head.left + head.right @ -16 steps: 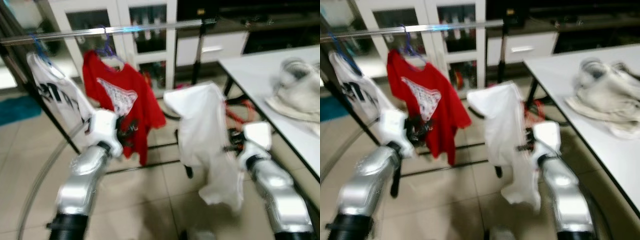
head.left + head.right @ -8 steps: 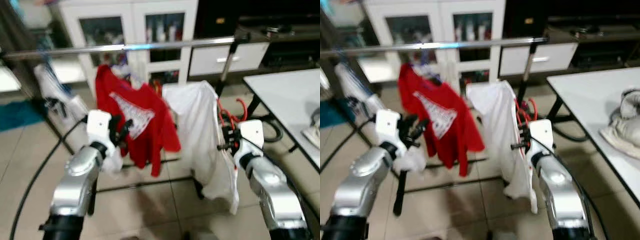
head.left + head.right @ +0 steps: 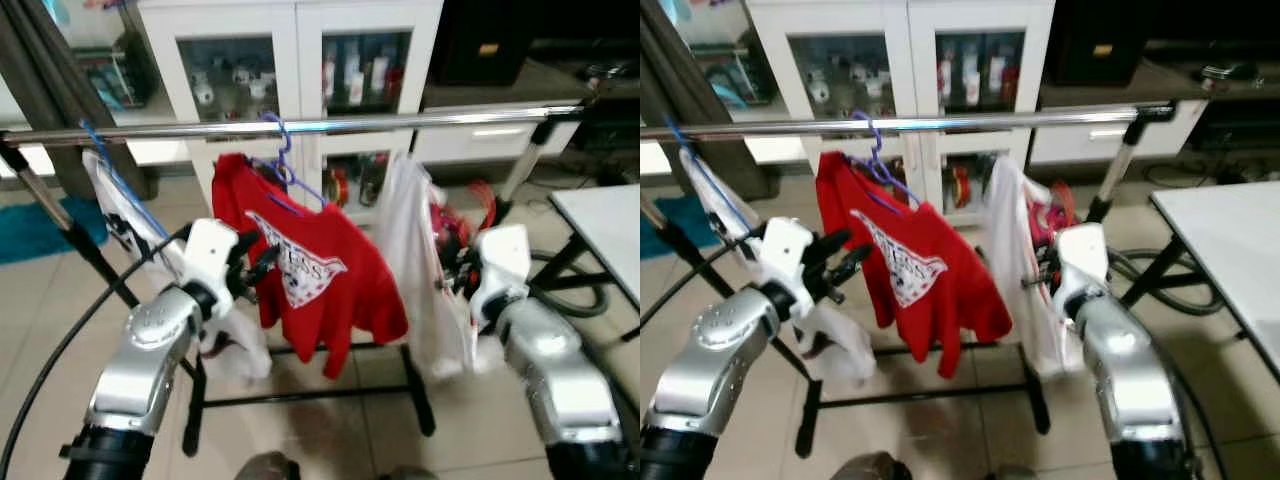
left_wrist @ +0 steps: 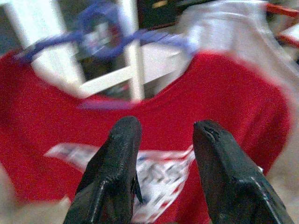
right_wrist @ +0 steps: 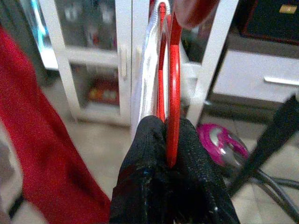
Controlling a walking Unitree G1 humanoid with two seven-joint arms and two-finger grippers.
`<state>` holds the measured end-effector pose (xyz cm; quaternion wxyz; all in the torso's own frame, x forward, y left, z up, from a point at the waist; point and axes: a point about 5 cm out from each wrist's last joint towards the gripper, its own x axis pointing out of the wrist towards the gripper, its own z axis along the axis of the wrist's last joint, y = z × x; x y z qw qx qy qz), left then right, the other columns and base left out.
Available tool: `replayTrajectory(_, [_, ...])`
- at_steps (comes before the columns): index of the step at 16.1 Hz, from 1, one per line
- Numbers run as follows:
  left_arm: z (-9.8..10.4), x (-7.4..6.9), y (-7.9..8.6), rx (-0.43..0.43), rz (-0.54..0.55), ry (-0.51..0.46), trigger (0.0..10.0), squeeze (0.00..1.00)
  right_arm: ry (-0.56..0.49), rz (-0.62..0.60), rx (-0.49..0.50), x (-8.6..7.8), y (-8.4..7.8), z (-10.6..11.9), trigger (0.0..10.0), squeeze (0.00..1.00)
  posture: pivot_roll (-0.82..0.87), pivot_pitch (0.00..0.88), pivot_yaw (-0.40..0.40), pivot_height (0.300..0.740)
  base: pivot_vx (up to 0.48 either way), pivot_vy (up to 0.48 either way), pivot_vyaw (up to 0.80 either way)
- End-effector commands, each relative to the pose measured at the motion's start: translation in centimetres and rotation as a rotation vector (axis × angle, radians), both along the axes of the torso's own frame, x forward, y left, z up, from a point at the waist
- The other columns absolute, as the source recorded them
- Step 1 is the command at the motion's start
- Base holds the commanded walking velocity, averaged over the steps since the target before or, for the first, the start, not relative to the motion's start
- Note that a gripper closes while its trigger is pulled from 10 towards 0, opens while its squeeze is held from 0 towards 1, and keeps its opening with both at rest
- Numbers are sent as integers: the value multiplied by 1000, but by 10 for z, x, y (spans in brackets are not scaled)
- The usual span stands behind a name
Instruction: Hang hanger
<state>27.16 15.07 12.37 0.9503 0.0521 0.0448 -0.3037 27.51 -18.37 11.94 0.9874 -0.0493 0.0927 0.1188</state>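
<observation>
A chrome clothes rail (image 3: 400,122) runs across in front of me. My right gripper (image 5: 167,128) is shut on a red hanger (image 5: 174,84) that carries a white shirt (image 3: 415,250). The shirt is held just below the rail, to the right of a red T-shirt (image 3: 320,290). That T-shirt hangs from a purple hanger (image 3: 283,160) hooked on the rail. My left gripper (image 4: 163,135) is open with nothing between its fingers, close in front of the red T-shirt's chest print.
A white printed shirt (image 3: 125,215) hangs on a blue hanger at the rail's left end. A white glass-door cabinet (image 3: 290,50) stands behind the rail. A white table corner (image 3: 605,225) is at the right. A black cable (image 3: 60,350) curves past my left arm.
The camera has come closer to the rail and the table has slid out to the right. My right gripper still holds the white shirt beside the red T-shirt, just under the rail.
</observation>
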Motion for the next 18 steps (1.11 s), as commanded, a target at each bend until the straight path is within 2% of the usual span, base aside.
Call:
replayTrajectory(1, [7,-2,-10,-18,-76,-19,10000,0,-41,-5,37,1,-5,14,10000,0,-48,0,27,740,0,0,0])
replayTrajectory(3, [18,-5,-17,-30,-191,-4,10000,0,-99,60,27,13,1,38,10000,0,-48,0,26,740,0,0,0])
replayTrajectory(5, [29,-4,-19,-24,-260,-4,10000,0,-80,88,-12,28,2,49,10000,0,-50,0,29,740,0,0,0])
replayTrajectory(6, [32,-5,-20,-21,-294,6,10000,0,-60,94,-17,38,2,53,10000,0,-54,0,35,740,0,0,0])
replayTrajectory(8, [35,-7,-25,4,-382,36,10000,0,69,131,-73,67,10,48,10000,0,-54,0,42,740,0,0,0])
replayTrajectory(10, [35,-8,-26,15,-400,51,10000,0,111,151,-136,86,15,47,10000,0,-42,0,38,740,0,0,0])
replayTrajectory(13, [34,-9,-24,27,-407,73,10000,0,153,151,-135,113,30,54,10000,0,-34,0,37,740,0,0,0])
replayTrajectory(15, [33,-10,-24,28,-409,78,10000,0,182,152,-128,119,37,52,10000,0,-29,0,34,740,0,0,0])
replayTrajectory(18, [31,-10,-23,18,-410,97,10000,0,309,177,-138,117,38,32,10000,0,-30,0,34,740,0,0,0])
